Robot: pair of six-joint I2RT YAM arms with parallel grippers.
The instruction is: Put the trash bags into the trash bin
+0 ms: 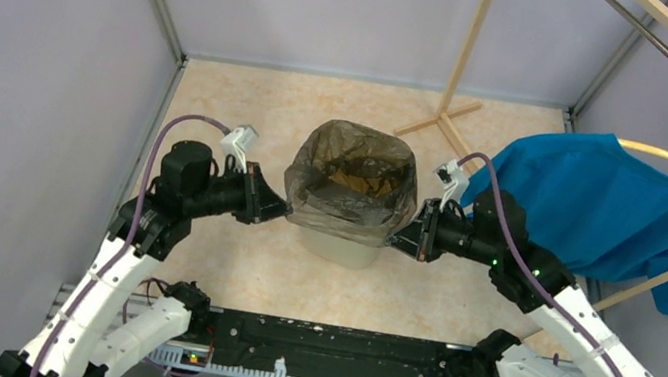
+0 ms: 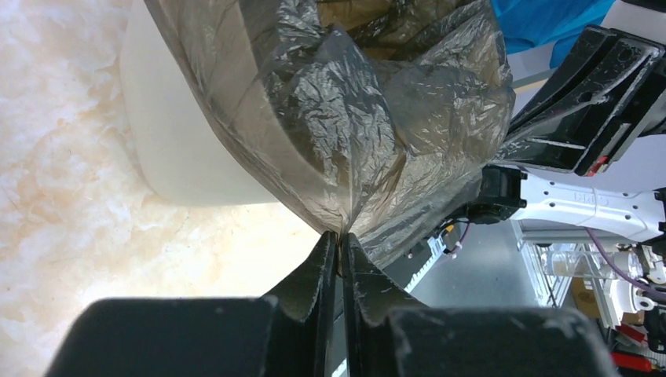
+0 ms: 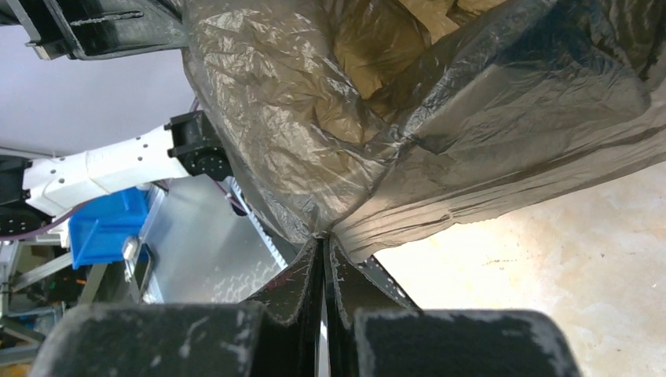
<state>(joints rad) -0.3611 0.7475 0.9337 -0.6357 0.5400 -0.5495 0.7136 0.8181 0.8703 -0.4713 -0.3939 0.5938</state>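
left claw (image 2: 339, 239) and right claw (image 3: 322, 240) each pinch the trash bag (image 1: 313, 170) tight.

One trash bag (image 1: 312, 183), one bin (image 1: 342, 249), one blue garment (image 1: 610, 207)

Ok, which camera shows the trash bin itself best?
Left wrist: the trash bin shows its cream wall bare beside the bag. Top view shows only a sliver under the bag; right wrist, only its bag-covered rim.
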